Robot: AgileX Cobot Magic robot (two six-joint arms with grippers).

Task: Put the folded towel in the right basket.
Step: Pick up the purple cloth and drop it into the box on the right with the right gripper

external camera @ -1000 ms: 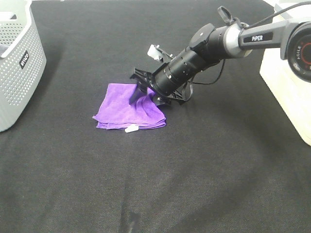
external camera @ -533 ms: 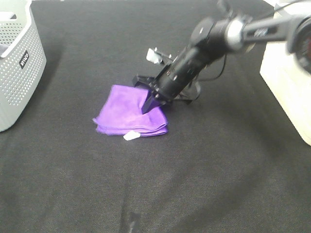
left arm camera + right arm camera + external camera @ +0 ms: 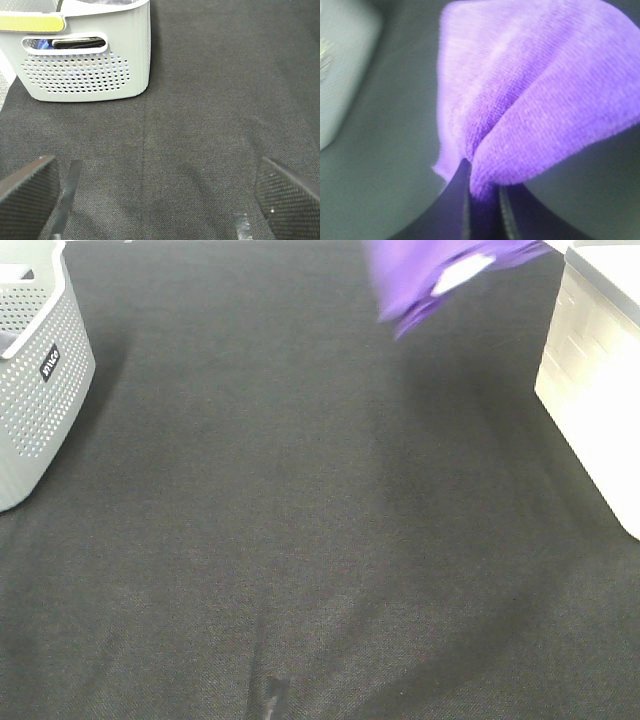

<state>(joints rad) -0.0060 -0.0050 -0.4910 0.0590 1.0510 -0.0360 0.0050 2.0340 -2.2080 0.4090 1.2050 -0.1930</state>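
The purple folded towel (image 3: 430,275) hangs in the air at the top edge of the exterior high view, blurred, just left of the white right basket (image 3: 600,380). The right arm is out of that view. In the right wrist view the towel (image 3: 540,95) fills the frame, pinched between the right gripper's (image 3: 482,197) closed fingers (image 3: 466,200). A pale basket wall (image 3: 340,65) shows beside it. The left gripper (image 3: 160,190) is open and empty high over the black cloth, its fingertips (image 3: 30,182) far apart.
A grey perforated basket (image 3: 35,370) stands at the left edge of the table; in the left wrist view (image 3: 85,55) it holds dark items. Black cloth (image 3: 300,540) covers the table. Strips of tape (image 3: 67,187) lie near the left gripper.
The right gripper closed on the towel, lifted it off the cloth and swung it up and right toward the white basket. The arm has left the exterior view.
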